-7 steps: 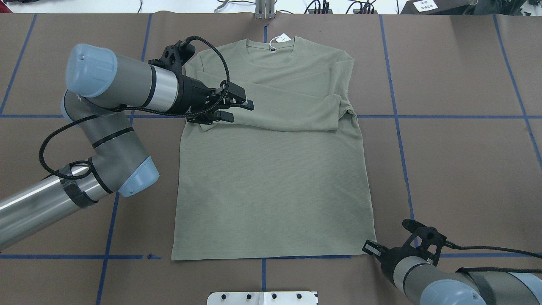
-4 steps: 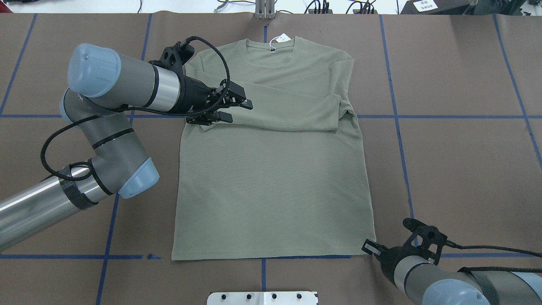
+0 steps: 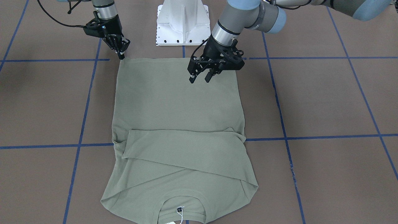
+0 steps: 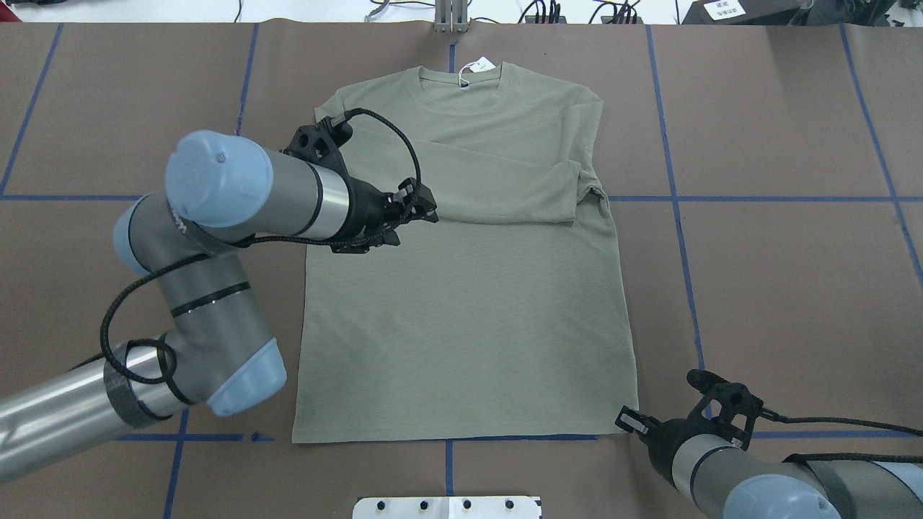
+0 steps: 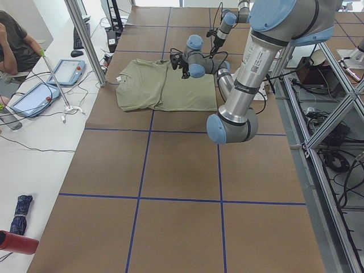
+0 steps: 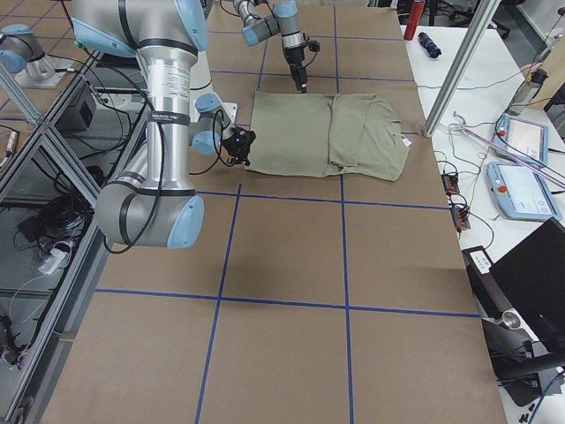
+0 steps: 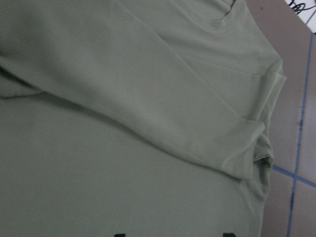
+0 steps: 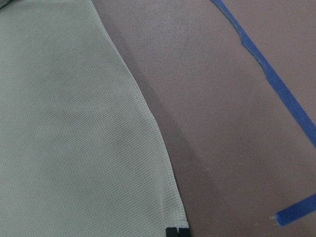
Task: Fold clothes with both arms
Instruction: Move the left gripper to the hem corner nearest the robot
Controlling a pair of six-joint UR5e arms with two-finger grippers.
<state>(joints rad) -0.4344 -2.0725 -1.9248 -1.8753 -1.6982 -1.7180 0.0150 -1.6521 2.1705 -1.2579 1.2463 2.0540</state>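
Observation:
The sage-green shirt [image 4: 461, 317] lies flat on the brown table, neckline and white hang tag [image 4: 482, 65] at the far side, both sleeves folded across the chest. My left gripper [image 4: 414, 216] hangs open over the shirt's left half, just near of the folded sleeve [image 7: 148, 113]. From the front it points down, fingers apart, nothing between them [image 3: 199, 79]. My right gripper [image 4: 629, 420] sits at the near right hem corner, which rises to a small point at its joined tips [image 3: 122, 56]. The right wrist view shows the shirt's side edge [image 8: 148, 123] running down to those tips.
The robot's white base plate [image 4: 447, 507] is at the near table edge. Blue tape lines [image 4: 678, 198] grid the brown cover. A person [image 5: 14, 45] sits beyond the far edge beside tablets [image 5: 34, 96] and cables. A red bottle [image 5: 17, 243] lies at the left end.
My left arm has swung nearer and turned its gripper downward, moving it off the folded sleeve's left end to over the torso, still open. The right gripper has not moved.

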